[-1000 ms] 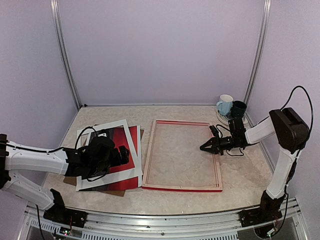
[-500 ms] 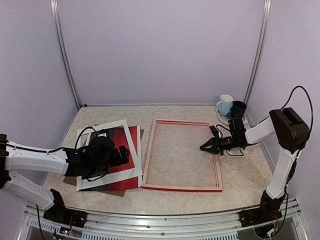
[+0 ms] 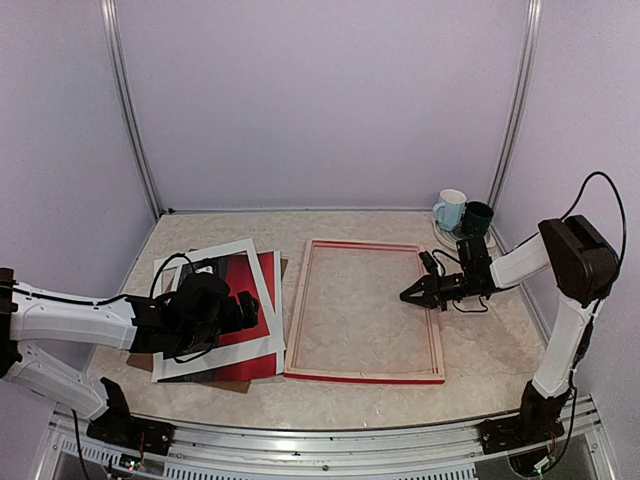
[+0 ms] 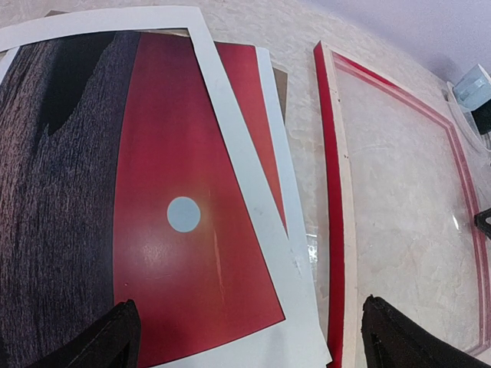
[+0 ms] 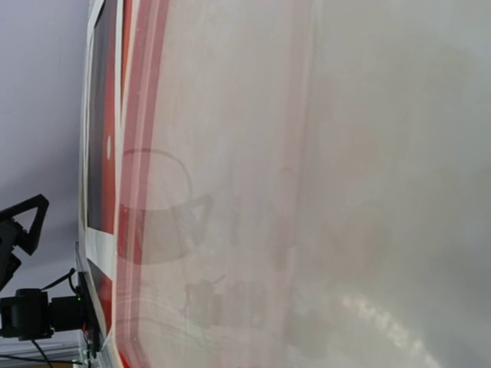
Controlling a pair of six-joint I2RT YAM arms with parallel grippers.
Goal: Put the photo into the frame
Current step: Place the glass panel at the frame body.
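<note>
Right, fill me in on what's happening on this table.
A picture is being framed. The sunset photo lies left of the red frame, partly under a white mat, and is not yet inside it. The left gripper hovers over the photo with its jaws wide open, holding nothing. The right gripper is shut and poised at the frame's right side over the clear pane. Whether it touches cannot be told.
</note>
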